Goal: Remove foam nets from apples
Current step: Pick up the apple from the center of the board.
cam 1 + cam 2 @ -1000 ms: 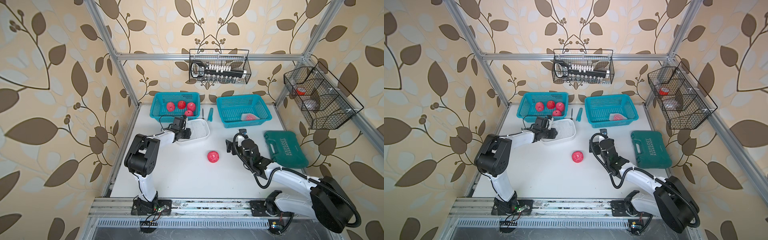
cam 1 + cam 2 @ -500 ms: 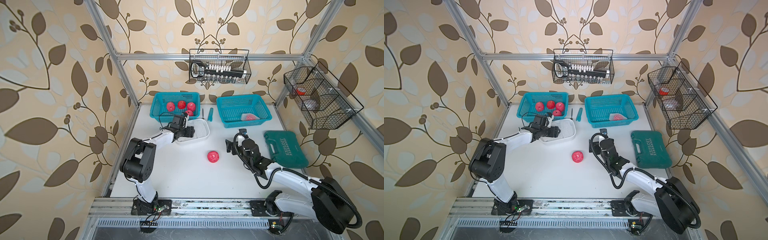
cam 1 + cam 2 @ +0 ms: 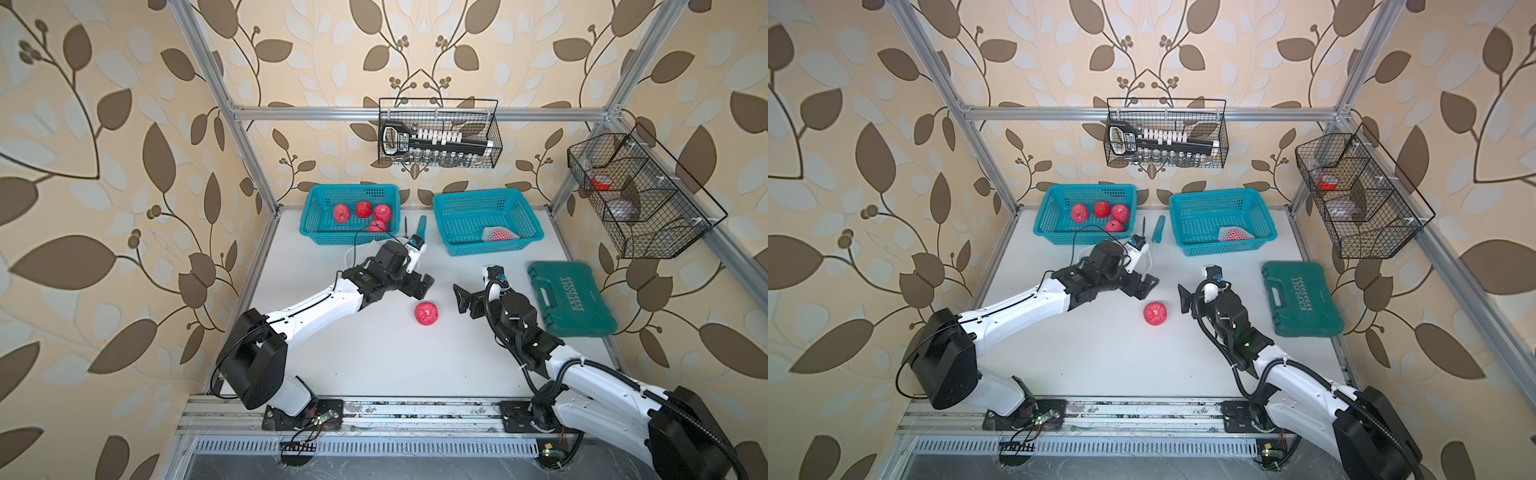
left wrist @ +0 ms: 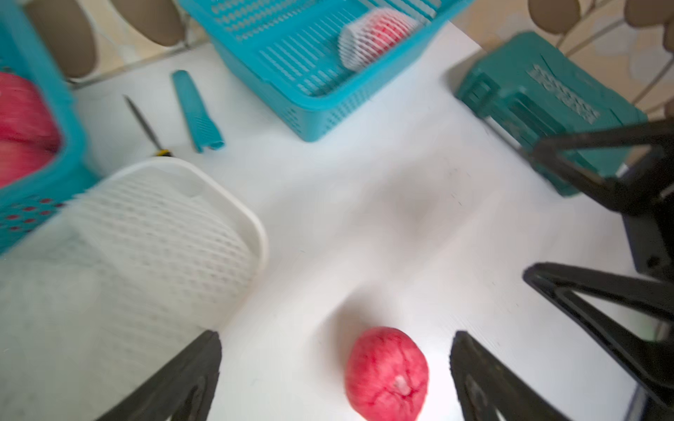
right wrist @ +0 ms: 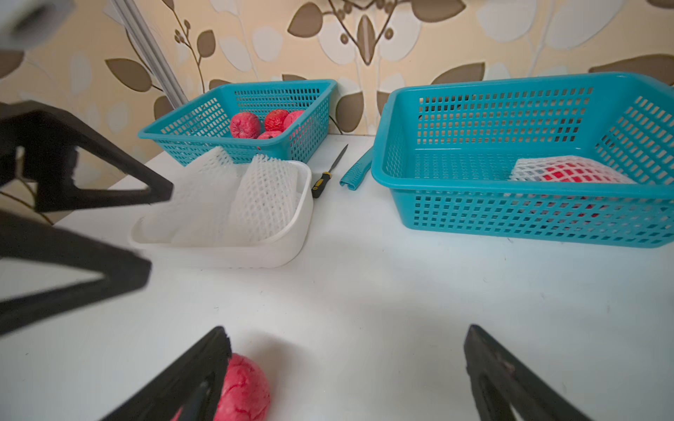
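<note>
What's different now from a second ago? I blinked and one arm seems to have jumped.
The left gripper swung away from the tub toward the bare apple on the table. Its jaws opened wide and hold nothing now. The right gripper stayed open beside that apple, which did not move. Everything else lies as before.
</note>
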Motion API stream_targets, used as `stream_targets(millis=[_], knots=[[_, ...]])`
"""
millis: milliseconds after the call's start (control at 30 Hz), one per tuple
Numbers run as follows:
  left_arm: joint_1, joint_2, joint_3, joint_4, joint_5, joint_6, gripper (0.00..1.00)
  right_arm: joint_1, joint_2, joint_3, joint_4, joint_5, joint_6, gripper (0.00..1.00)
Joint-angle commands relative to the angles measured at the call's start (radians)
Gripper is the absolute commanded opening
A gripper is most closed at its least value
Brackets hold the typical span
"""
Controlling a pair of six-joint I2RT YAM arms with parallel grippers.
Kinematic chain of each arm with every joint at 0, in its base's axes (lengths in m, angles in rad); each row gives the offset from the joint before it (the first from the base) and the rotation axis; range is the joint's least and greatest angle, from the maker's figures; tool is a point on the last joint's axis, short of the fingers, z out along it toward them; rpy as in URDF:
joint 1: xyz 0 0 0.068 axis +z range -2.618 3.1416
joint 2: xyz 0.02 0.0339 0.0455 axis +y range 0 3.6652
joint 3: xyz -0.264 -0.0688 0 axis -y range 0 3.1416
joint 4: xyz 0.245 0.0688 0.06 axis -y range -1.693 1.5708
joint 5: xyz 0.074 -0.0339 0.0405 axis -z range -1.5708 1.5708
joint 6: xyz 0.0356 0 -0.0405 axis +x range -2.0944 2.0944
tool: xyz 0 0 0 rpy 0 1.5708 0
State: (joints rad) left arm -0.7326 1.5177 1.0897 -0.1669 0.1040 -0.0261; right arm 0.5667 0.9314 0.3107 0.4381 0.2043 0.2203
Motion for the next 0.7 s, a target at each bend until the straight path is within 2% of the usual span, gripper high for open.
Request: stream_targets(millis=[0, 133, 233, 333, 533, 667], knots=[[-0.037, 0.034, -0.021, -0.027, 0.001, 0.046, 0.99, 0.004, -0.116, -0.072, 0.012, -0.111, -0.012, 1.00], [-0.054, 0.076, -0.040, -0.012, 0.009, 0.054, 0.99, 0.005, -0.302, -0.185, -0.001, -0.088, -0.035, 1.00], [-0.059, 0.122, -0.042, -0.016, 0.009, 0.044, 0.99, 0.004, -0.378, -0.217, 0.051, -0.064, -0.073, 1.00], [-0.062, 0.148, -0.059, 0.018, 0.026, 0.039, 0.99, 0.004, -0.353, -0.209, 0.073, -0.028, -0.077, 1.00], [-0.089, 0.225, -0.060, 0.057, 0.039, 0.030, 0.98, 0.005, -0.195, -0.129, 0.031, -0.036, -0.065, 0.99], [-0.089, 0.259, -0.075, 0.084, 0.043, 0.017, 0.85, 0.004, -0.171, -0.120, 0.031, -0.024, -0.059, 1.00]])
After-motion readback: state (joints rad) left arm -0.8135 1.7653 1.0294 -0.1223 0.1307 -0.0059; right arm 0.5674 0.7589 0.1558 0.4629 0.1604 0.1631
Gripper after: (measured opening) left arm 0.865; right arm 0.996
